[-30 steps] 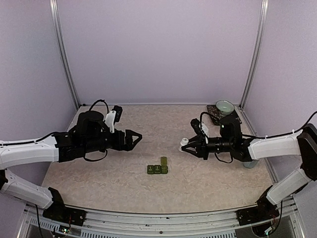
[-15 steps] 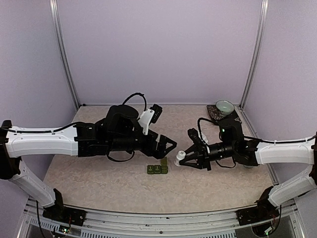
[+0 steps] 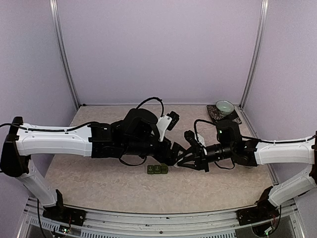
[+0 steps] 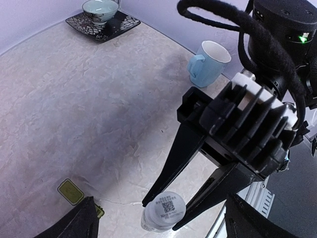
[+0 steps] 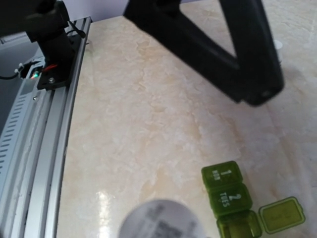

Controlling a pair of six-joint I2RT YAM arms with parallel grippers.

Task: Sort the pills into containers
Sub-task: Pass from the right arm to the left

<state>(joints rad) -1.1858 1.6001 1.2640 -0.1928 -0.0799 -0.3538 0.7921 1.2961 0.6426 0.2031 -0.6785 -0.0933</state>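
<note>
Only from the left wrist: right fingers (image 4: 174, 157) pinch a bottle (image 4: 163, 214), left fingers (image 4: 74, 224) splayed

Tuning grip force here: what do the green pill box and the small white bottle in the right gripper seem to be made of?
Pill box: translucent green plastic, slightly glossy. Its open lid looks paler and see-through over the table, and the day marks are pale print. Bottle: probably opaque white plastic with a matte finish and a printed code label on the cap.
</note>
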